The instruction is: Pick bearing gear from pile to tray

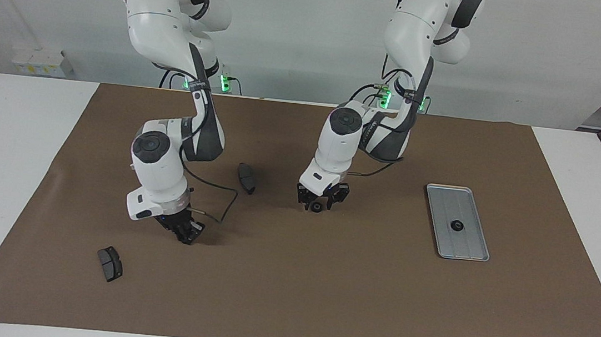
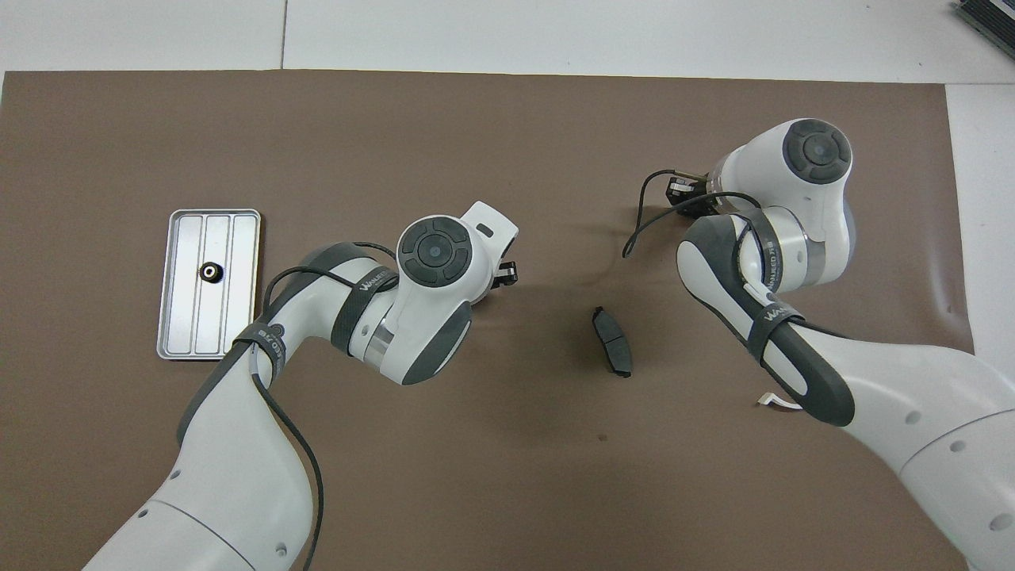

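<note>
The silver tray [image 1: 444,206] lies toward the left arm's end of the mat and also shows in the overhead view [image 2: 242,285]. One small black gear [image 1: 457,225] lies in it [image 2: 210,272]. My left gripper [image 1: 320,204] is low over the middle of the mat, open, with a second black gear [image 1: 317,208] between its fingertips. In the overhead view the left hand hides that gear and only a gripper tip [image 2: 507,274] shows. My right gripper [image 1: 186,232] is down at the mat toward the right arm's end [image 2: 682,194].
One dark brake pad [image 1: 246,178] lies between the two grippers [image 2: 612,341]. Another pad [image 1: 109,263] lies farther from the robots than the right gripper. A small white bit [image 2: 773,402] lies beside the right arm. A brown mat [image 1: 321,293] covers the table.
</note>
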`<state>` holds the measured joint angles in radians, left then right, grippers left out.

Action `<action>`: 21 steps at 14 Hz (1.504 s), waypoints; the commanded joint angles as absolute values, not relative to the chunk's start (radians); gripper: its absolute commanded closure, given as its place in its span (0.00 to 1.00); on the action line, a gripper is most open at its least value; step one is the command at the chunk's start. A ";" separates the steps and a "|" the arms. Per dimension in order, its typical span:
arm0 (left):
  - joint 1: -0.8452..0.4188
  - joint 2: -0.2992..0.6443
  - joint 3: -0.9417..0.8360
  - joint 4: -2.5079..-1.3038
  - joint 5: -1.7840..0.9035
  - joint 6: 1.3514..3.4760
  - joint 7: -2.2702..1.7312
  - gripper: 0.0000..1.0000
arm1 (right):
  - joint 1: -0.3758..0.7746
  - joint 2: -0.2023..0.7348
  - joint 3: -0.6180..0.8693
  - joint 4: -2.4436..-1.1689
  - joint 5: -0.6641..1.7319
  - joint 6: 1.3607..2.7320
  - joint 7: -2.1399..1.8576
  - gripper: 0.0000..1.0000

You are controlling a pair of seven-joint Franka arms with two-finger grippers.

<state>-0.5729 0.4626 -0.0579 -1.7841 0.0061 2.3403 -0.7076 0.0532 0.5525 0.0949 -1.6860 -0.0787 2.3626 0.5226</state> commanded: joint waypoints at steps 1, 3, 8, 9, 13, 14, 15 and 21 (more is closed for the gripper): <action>-0.589 0.483 -0.044 -1.781 0.012 2.342 -0.695 0.35 | 0.048 0.545 0.106 -1.692 -0.089 2.387 0.548 1.00; -0.589 0.486 -0.044 -1.782 0.012 2.339 -0.695 0.37 | 0.054 0.525 0.106 -1.689 -0.089 2.369 0.557 1.00; -0.591 0.485 -0.046 -1.789 0.012 2.329 -0.693 0.62 | 0.097 0.465 0.109 -1.689 -0.089 2.295 0.629 1.00; -0.591 0.485 -0.046 -1.789 0.012 2.329 -0.693 0.70 | 0.110 0.454 0.109 -1.690 -0.089 2.287 0.649 1.00; -0.581 0.480 -0.046 -1.781 0.011 2.327 -0.693 0.87 | 0.172 0.436 0.110 -1.687 -0.089 2.266 0.748 1.00; -0.574 0.473 -0.046 -1.776 0.011 2.321 -0.692 0.89 | 0.185 0.433 0.112 -1.687 -0.087 2.264 0.771 1.00; -0.571 0.465 -0.038 -1.772 0.011 2.301 -0.690 0.90 | 0.202 0.428 0.112 -1.687 -0.087 2.258 0.785 1.00; -0.411 0.348 -0.037 -1.763 0.006 2.110 -0.505 0.90 | 0.353 0.431 0.114 -1.687 -0.080 2.272 0.949 1.00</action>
<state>-0.4628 0.3995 -0.0303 -1.7485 0.0109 2.1875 -0.5918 0.3188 0.4435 0.1110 -1.6771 -0.0786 2.2745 0.8982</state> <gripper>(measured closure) 0.639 0.758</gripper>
